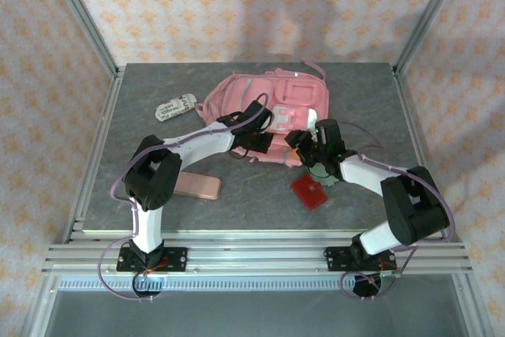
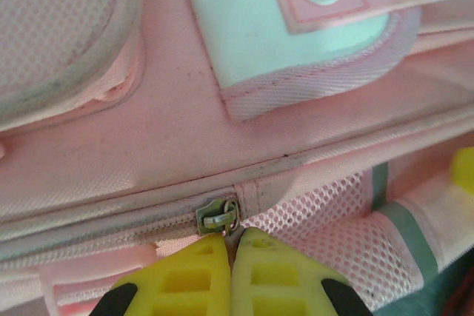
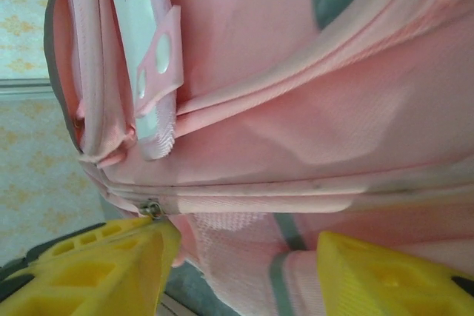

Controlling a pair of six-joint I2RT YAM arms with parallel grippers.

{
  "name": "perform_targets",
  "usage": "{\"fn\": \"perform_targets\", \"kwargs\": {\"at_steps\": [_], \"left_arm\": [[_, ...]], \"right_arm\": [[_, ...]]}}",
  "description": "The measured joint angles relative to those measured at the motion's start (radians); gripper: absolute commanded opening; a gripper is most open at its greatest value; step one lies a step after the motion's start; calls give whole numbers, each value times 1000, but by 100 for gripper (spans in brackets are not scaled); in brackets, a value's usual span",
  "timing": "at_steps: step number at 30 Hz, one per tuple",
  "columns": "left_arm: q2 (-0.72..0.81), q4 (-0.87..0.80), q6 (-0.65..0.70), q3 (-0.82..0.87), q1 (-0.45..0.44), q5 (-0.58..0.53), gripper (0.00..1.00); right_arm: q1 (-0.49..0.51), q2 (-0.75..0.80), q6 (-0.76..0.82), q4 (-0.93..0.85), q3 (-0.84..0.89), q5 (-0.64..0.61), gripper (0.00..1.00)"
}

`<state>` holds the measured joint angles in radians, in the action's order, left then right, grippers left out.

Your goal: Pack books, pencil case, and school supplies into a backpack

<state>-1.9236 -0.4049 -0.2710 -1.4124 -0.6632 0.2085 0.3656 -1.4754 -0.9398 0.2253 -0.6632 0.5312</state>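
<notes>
- Jaws of my left gripper (image 2: pixel 233 257) are pressed tight together just below the zip slider (image 2: pixel 216 217), apparently pinching its pull tab (image 2: pixel 234 232); I read that as the hold for running the zip.
- My right gripper (image 3: pixel 244 271) stands part-way spread with nothing in it, fabric of the backpack (image 1: pixel 245 96) between its fingers, placed, I judge, to steady the bag.
- The backpack lies flat at the far middle of the surface (image 1: pixel 355 100), both arms reaching its near edge.
- A red square pad (image 1: pixel 309 192) waits beside the right arm, not yet packed.
- Grey surface, aluminium frame (image 1: pixel 252 254), floral-papered walls (image 1: pixel 237 5) around.
</notes>
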Motion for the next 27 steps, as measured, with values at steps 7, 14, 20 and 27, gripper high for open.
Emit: {"fn": "perform_targets", "kwargs": {"at_steps": [7,14,20,27], "left_arm": [[0,26,-11,0,-43,70,0],[0,16,-7,-2,-46,19,0],[-8,-42,11,-40,-55,-103,0],[5,-99,16,19,18,-192,0]], "right_arm": [[0,-54,-117,69,-11,-3,50],[1,-157,-220,126,-32,-22,0],[10,-169,-261,169,-27,-61,0],[-3,-125,-264,174,9,-155,0]]}}
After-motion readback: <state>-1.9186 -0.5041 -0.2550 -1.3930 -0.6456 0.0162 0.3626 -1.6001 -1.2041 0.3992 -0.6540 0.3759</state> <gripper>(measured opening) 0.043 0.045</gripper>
